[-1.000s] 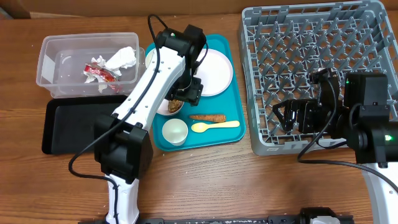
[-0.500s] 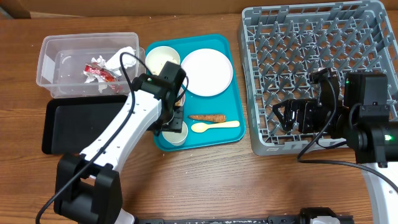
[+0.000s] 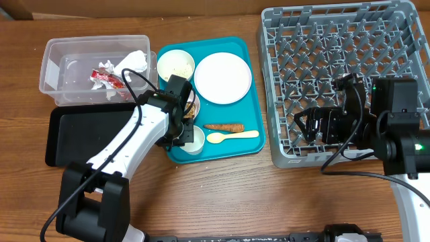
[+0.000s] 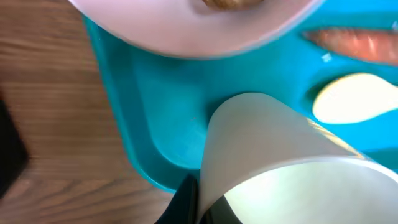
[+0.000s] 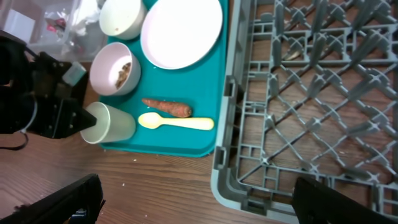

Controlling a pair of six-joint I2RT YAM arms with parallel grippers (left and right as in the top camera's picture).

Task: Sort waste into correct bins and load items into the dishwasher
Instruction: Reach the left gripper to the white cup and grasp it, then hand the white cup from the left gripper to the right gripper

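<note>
My left gripper (image 3: 186, 133) was clamped on the small white cup (image 5: 115, 123) at the front left corner of the teal tray (image 3: 250, 145). My wrist view showed two dark fingertips, one on each side of the cup's wall, so I think I pinched its wall. The cup stood just in front of the bowl (image 5: 114, 70) with brown food, close beside the yellow spoon (image 3: 232, 136) and near the carrot stick (image 3: 224, 126). My right gripper (image 3: 311, 126) hung with its fingers wide apart, holding nothing, over the grey dish rack (image 3: 349, 47).
</note>
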